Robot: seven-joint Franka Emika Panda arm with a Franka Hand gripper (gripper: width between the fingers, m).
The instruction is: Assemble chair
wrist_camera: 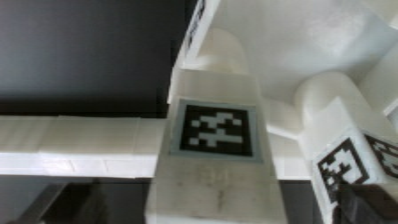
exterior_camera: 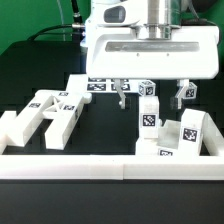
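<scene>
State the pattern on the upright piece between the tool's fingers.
White piece, black-and-white square tag; wrist view.

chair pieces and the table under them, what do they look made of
chair pieces: white plastic by the look, smooth with a slight sheen and blocky edges, possibly moulded or printed. table: dark matte surface with no glare; cloth or coated board, cannot tell.

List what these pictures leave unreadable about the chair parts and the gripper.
- Exterior view: foot of the upright piece, hidden among white blocks behind the border rail.
- Exterior view: tags on the left pieces, too small to read.
- Wrist view: a tagged piece stands mid-frame, blurred, its near end cut off by the bottom edge; which part it is stays unclear.
- Exterior view: the arm above the gripper, cut off by the top edge.
</scene>
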